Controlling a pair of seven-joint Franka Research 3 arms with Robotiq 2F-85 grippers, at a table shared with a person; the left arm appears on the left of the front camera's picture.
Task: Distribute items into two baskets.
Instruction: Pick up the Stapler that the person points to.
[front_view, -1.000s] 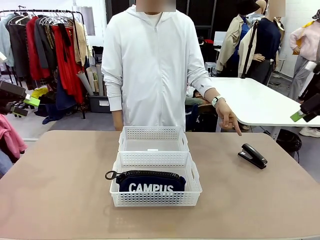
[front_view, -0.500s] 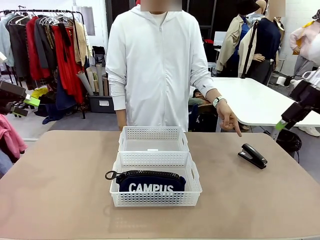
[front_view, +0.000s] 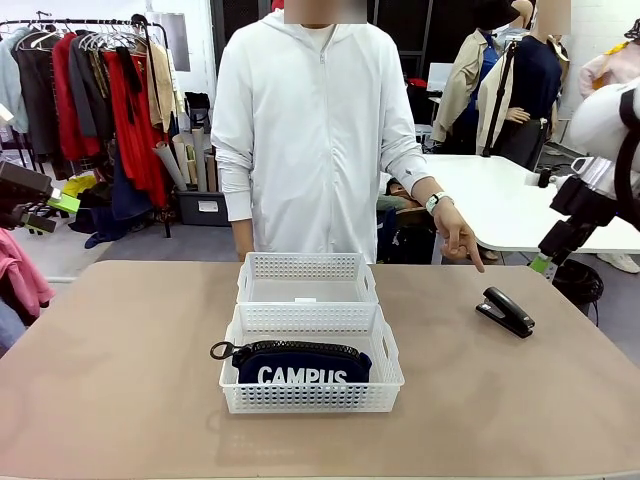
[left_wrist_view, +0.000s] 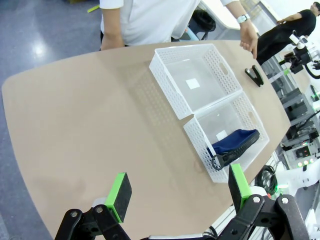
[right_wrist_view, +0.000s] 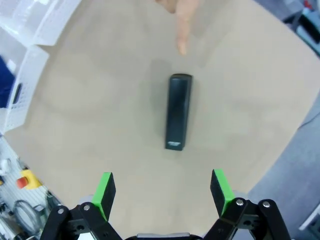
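Two baskets sit end to end mid-tabletop (front_view: 120, 380): the near basket (front_view: 310, 400) holds the navy pouch (front_view: 300, 362), the far basket (front_view: 307, 267) no item. The stapler (front_view: 505, 311) lies to their right, by the person's pointing hand (front_view: 458, 238). The right fingers (right_wrist_view: 106, 194), spread wide, have swung in above it within the last second, so its pickup looks next. The left fingers (left_wrist_view: 119, 195), also spread, hang far left. The lattice hides the pouch's lower edge.

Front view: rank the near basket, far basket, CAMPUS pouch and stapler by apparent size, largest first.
1. Near basket and far basket: the near one looks bigger, but nearness to the camera may explain that, so unranked.
2. CAMPUS pouch.
3. Stapler.
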